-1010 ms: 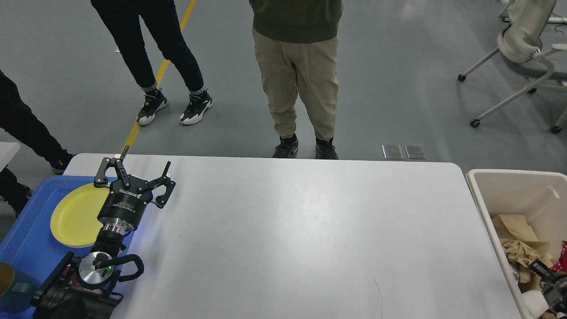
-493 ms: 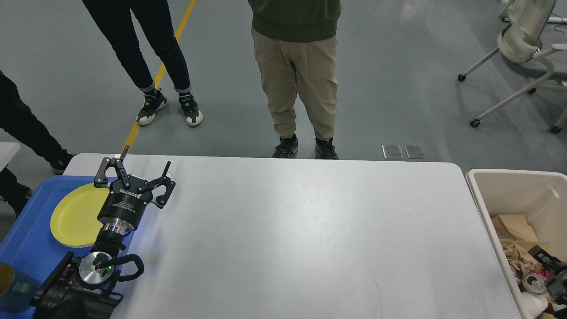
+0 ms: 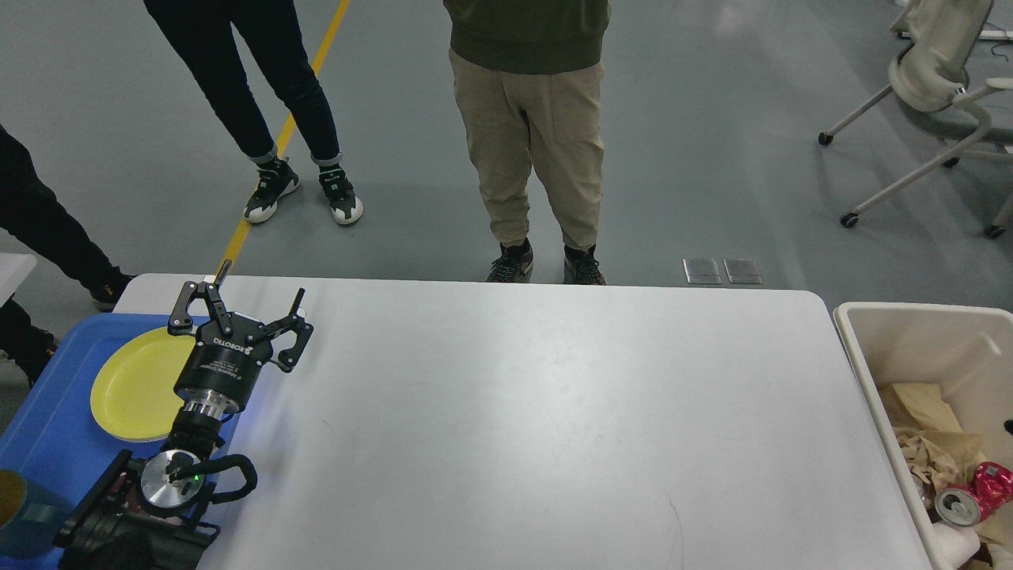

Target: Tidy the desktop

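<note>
The right gripper, seen a second ago low over the beige bin (image 3: 851, 332) at the right edge, has gone out of view, and a crushed red can (image 3: 975, 492) now lies among crumpled brown paper (image 3: 934, 455) inside that bin. The left arm has not shifted.

The left gripper (image 3: 255, 299) stands at the far-left corner of the desktop (image 3: 554, 419), its arm rising from the bottom-left edge and pointing away from the robot. Its black fingers (image 3: 187, 305) are spread wide with nothing between them. Behind them come a black cylindrical body with white lettering and a bright metal wrist ring.

The desktop is a broad white rectangle with rounded corners, smooth and matte, filling the middle of the view. Against its left side sits a blue plastic tray (image 3: 47, 443) carrying a round yellow plate (image 3: 130, 384), partly hidden by the gripper. The bin, a smooth-walled plastic tub, stands just beside the right side.
</note>
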You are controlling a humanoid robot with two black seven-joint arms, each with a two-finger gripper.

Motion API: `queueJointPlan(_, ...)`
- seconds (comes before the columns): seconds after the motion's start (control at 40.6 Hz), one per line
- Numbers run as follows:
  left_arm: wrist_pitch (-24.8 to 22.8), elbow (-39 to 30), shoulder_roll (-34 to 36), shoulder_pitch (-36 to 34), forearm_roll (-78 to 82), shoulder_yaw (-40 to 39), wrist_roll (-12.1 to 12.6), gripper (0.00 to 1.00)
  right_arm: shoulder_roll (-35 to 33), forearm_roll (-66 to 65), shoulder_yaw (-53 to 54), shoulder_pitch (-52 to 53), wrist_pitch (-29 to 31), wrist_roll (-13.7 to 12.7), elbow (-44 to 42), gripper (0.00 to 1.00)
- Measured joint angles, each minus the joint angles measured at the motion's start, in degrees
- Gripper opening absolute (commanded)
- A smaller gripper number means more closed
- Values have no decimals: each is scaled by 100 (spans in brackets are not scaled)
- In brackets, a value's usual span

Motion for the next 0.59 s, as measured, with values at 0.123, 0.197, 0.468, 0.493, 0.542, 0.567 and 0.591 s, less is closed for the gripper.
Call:
queueJointPlan(0.123, 0, 0, 2, 0, -1, -1, 0, 96, -356, -6, 1496, 235, 14, 7, 758, 100)
queueJointPlan(0.197, -2, 1, 1, 0, 0, 0, 0, 96, -518, -5, 2752, 253, 31, 15, 1329, 100)
queueJointPlan(0.468, -2, 1, 0, 0, 0, 0, 0, 96, -370, -325, 6240, -840, 367, 15, 3137, 100)
queueJointPlan(0.493, -2, 1, 0, 0, 0, 0, 0, 96, -337, -455, 6392, -922, 436, 21, 3228, 100)
queueJointPlan(0.542, -2, 1, 0, 0, 0, 0, 0, 96, -216, -844, 6718, -1079, 558, 81, 3380, 100)
queueJointPlan(0.567, -2, 1, 0, 0, 0, 0, 0, 96, -105, -1106, 6910, -1157, 607, 143, 3439, 100)
queueJointPlan(0.591, -2, 1, 0, 0, 0, 0, 0, 96, 127, -1549, 7234, -1284, 664, 271, 3507, 100)
